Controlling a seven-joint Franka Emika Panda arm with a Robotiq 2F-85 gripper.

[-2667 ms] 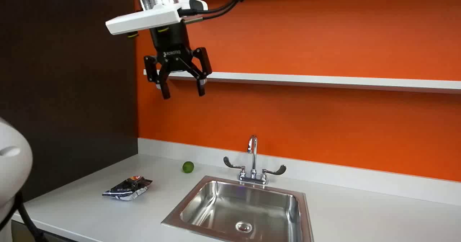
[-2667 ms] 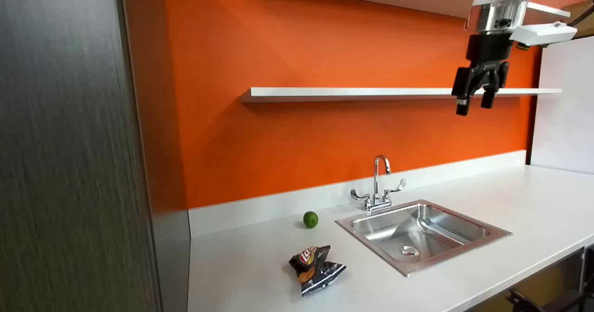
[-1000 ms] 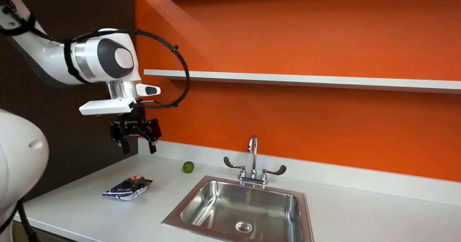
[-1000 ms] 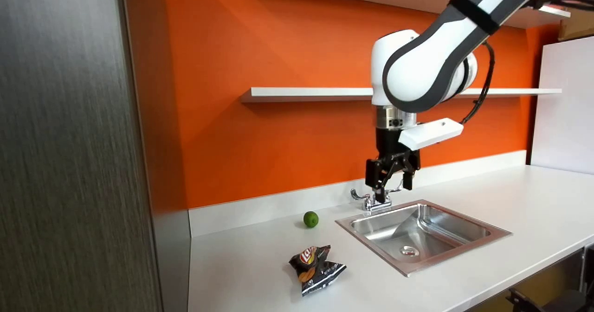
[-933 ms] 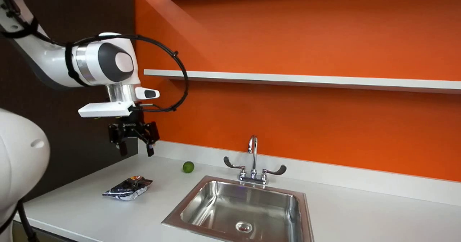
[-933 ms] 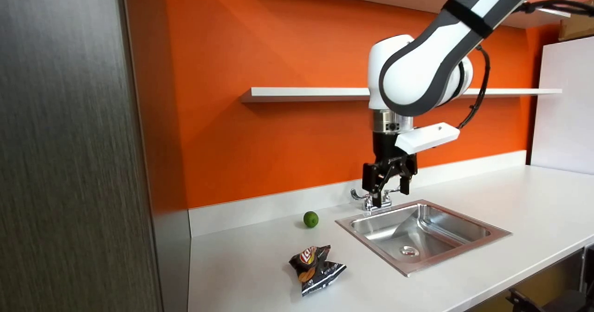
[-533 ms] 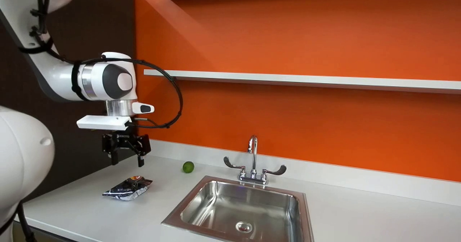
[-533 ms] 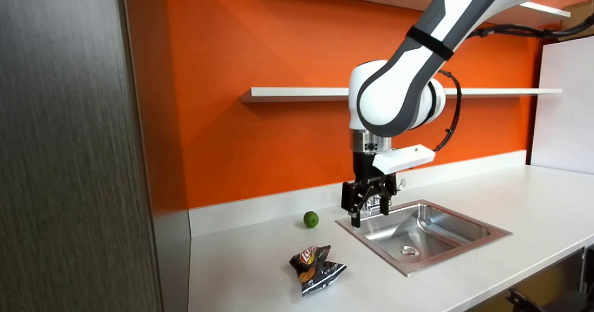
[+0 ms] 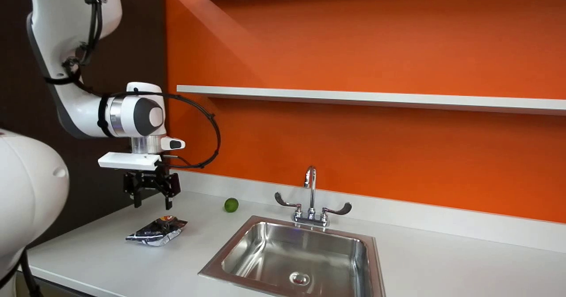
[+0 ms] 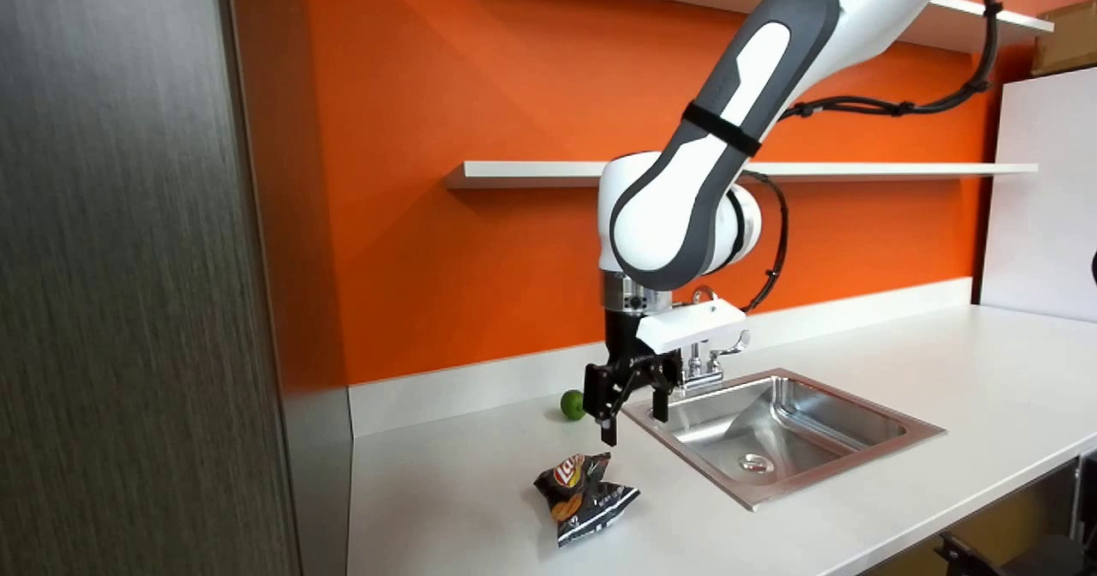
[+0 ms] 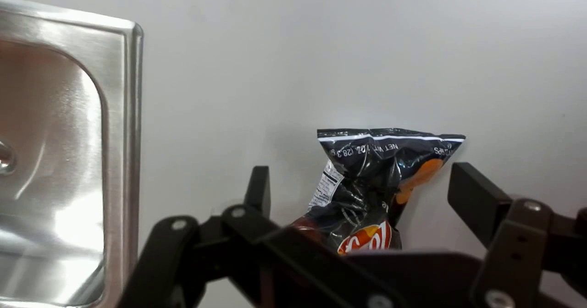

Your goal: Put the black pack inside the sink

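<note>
Roughly, pack's long axis pts crimp-1st twd wrist-view top; hand spread.

I see a crinkled black pack, pinched at the middle, with a red and yellow logo and a white stripe along one end, lying on the pale counter. Near it but apart, I see the sink: a shiny, rectangular stainless steel basin inside a wide, flat rim
</note>
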